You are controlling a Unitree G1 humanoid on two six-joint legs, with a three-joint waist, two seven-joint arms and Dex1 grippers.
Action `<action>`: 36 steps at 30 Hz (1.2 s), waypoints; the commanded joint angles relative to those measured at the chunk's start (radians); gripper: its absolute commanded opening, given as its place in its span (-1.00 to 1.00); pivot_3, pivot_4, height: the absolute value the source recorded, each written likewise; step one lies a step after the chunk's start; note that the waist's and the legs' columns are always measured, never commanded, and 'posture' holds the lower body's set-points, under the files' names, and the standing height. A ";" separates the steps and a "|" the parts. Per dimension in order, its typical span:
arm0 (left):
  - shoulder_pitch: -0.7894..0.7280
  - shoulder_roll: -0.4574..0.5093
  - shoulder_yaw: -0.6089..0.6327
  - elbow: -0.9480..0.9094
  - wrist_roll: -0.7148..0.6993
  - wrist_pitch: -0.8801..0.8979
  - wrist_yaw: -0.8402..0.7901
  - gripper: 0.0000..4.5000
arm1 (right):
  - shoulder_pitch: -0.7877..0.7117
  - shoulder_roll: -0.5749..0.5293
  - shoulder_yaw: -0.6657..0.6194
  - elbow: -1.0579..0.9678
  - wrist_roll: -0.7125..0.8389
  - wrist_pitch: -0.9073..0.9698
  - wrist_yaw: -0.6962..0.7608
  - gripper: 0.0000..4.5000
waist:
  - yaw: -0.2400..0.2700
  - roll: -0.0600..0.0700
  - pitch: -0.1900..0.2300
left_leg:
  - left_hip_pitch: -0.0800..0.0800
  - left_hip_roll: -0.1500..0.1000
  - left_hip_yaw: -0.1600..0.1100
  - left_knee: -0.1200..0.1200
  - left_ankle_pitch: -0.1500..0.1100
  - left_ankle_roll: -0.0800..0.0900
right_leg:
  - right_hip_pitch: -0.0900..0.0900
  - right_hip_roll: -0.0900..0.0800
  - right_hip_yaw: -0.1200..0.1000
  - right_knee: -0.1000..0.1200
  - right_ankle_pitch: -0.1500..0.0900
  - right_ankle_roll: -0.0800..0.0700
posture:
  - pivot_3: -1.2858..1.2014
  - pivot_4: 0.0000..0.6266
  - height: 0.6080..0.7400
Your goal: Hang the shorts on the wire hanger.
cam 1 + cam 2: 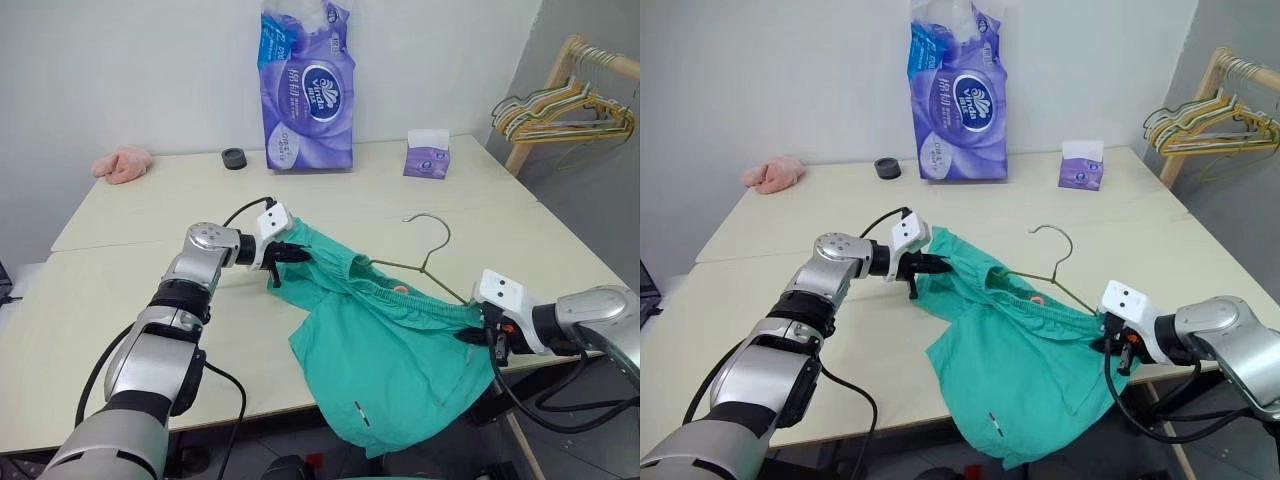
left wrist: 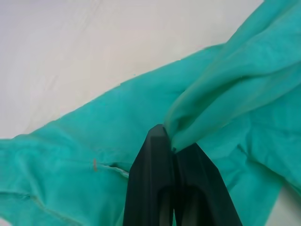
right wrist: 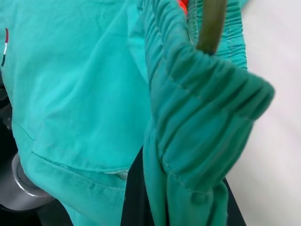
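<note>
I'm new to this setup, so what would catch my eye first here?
The teal shorts sprawl across the table's near edge, pinched at opposite ends by the left gripper and right gripper. A wire hanger pokes out from the waistband, and a tall purple tissue pack stands by the wall.

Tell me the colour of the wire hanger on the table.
Olive green; the wire hanger shows best in the left eye view.

Cream-white rectangular table (image 1: 150, 300) with a seam running across its top. Tall purple plastic pack of tissue rolls (image 1: 307, 90) upright at the far edge, against the white wall. Small black round cap (image 1: 234, 158) just beside the pack. Crumpled pink cloth lump (image 1: 122, 163) near the far left corner. Small purple-and-white tissue box (image 1: 428, 154) toward the far right. Bunch of coloured hangers (image 1: 560, 110) on a wooden rack (image 1: 545, 90), off the table's right side.
</note>
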State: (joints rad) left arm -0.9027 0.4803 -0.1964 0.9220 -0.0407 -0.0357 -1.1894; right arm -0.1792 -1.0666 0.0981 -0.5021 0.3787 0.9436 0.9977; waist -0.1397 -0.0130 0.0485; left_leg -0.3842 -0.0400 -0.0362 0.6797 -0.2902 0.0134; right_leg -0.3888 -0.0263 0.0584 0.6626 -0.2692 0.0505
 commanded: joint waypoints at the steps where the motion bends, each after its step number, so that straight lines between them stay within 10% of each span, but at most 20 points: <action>1: -0.021 0.016 0.035 -0.002 0.001 -0.013 0.011 -0.99 | 0.005 -0.012 -0.031 -0.017 0.009 -0.012 -0.006 -1.00 | 0.000 0.000 0.000 | 0.000 0.000 0.000 0.000 0.000 0.000 | 0.000 0.000 0.000 0.000 0.000 0.000 | -0.16 -0.88 1.00; 18: 0.089 0.000 0.044 -0.262 -0.072 0.134 -0.075 -0.99 | -0.032 0.016 -0.003 -0.018 0.008 0.000 -0.024 -1.00 | 0.000 0.000 0.000 | 0.000 0.000 0.000 0.000 0.000 0.000 | 0.000 0.000 0.000 0.000 0.000 0.000 | -0.15 -0.89 1.00; 29: 0.107 0.005 0.078 -0.221 -0.038 -0.020 0.045 0.34 | 0.064 0.058 -0.145 -0.059 0.073 0.049 -0.075 -1.00 | 0.005 -0.001 0.000 | 0.000 0.000 0.000 0.000 0.000 0.000 | 0.000 -0.001 0.000 0.000 0.000 0.000 | -0.17 -0.88 1.00; 36: 0.155 0.002 0.123 -0.450 -0.156 0.167 0.010 0.34 | 0.255 0.213 -0.435 -0.150 0.151 0.253 -0.248 -1.00 | -0.001 -0.001 0.001 | -0.001 0.000 -0.001 0.000 0.000 0.000 | 0.000 -0.001 -0.001 0.001 0.000 0.000 | -0.20 -0.79 1.00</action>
State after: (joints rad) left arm -0.7509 0.4817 -0.0938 0.5470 -0.1581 0.0845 -1.1715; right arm 0.0725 -0.8644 -0.2548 -0.6146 0.5110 1.1486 0.7960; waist -0.1409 -0.0136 0.0492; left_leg -0.3849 -0.0403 -0.0374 0.6798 -0.2902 0.0134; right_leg -0.3885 -0.0271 0.0579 0.6631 -0.2692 0.0505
